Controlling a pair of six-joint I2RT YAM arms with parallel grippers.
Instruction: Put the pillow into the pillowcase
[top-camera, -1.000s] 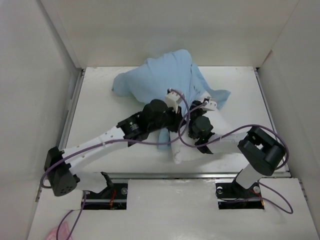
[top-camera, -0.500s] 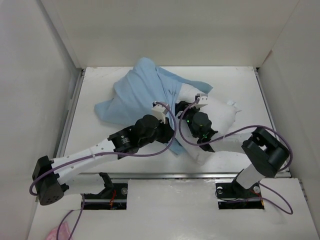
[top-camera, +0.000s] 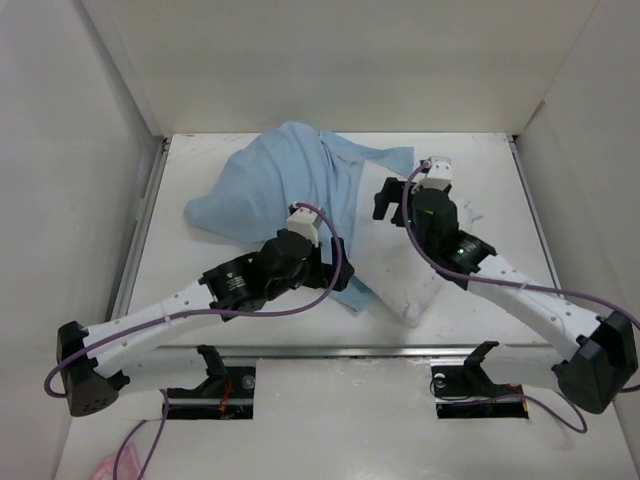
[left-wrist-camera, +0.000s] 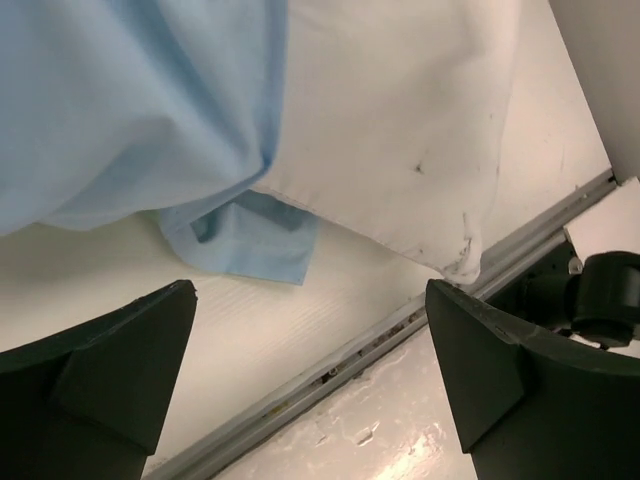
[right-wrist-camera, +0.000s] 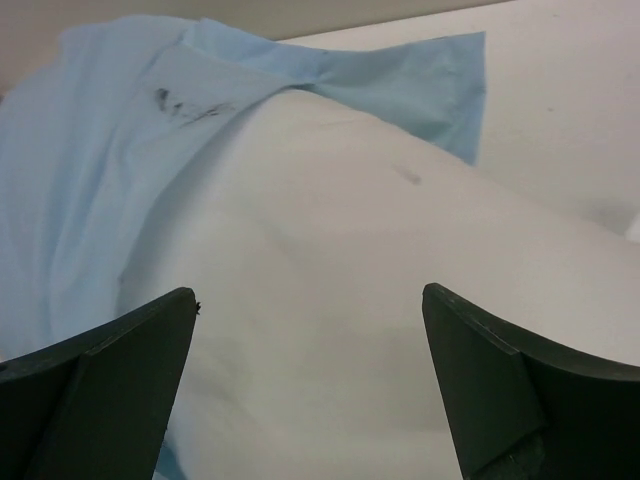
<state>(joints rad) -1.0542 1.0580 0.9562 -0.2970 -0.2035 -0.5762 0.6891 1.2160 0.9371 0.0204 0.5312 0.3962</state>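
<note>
While hovering wide open, empty: right gripper nearest pillow, long axis eleven-to-five o'clock; pillowcase at ten; left gripper likewise.

White table under a crumpled light-blue pillowcase and a partly covered white pillow.

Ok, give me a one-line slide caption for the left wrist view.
Open left gripper facing the white pillow, partly covered by the light blue pillowcase, beside the metal rail.
</note>
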